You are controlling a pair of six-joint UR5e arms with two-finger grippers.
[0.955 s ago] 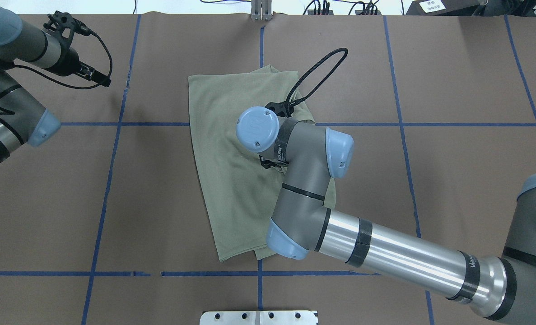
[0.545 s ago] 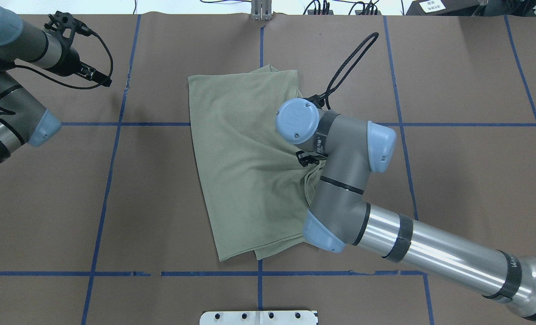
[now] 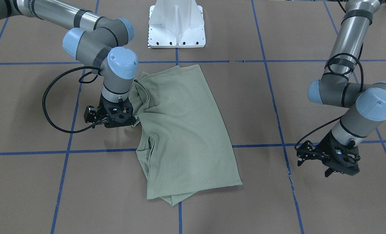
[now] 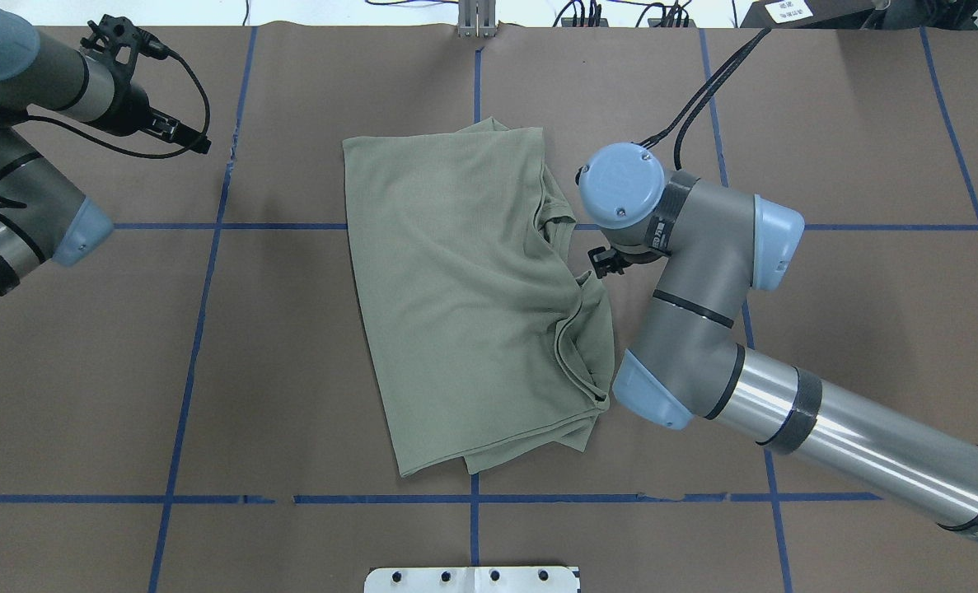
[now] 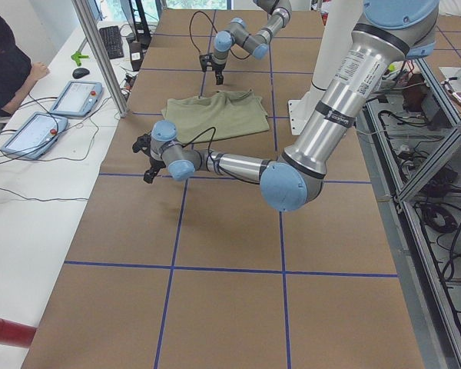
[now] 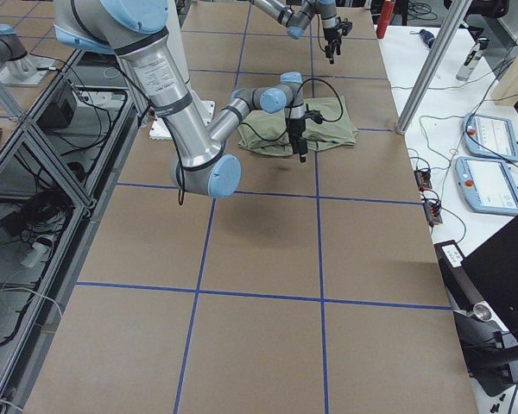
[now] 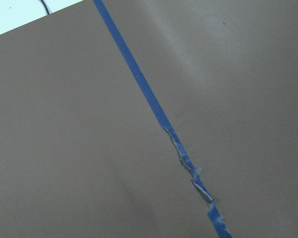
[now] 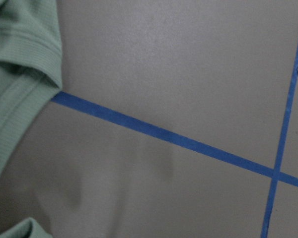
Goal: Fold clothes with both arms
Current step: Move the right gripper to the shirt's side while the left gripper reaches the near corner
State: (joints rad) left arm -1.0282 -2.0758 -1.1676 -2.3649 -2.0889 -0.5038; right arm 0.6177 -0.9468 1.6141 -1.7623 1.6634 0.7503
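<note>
Looking at the front camera first, the shirt [image 3: 186, 130] lies flat on the table [image 3: 277, 201]. It's already folded into a long narrow panel with no sleeves sticking out, though one long edge is bunched and layered. The right gripper [image 3: 116, 124] hangs low just beside that bunched edge, and the left gripper [image 3: 329, 162] hovers well apart from the shirt's smooth edge. Overhead agrees, and neither one seems to have any cloth in it. The side cameras are too far off to add much. The left wrist camera shows only bare table and blue tape [image 7: 154, 109]. The right wrist camera catches ribbed hems of the shirt at the frame's edge, with bare table out in front. Both grippers are spread wide open. My guess is the lengthwise folds are done, and a crosswise fold plus tidying that messy edge is what's left.
</note>
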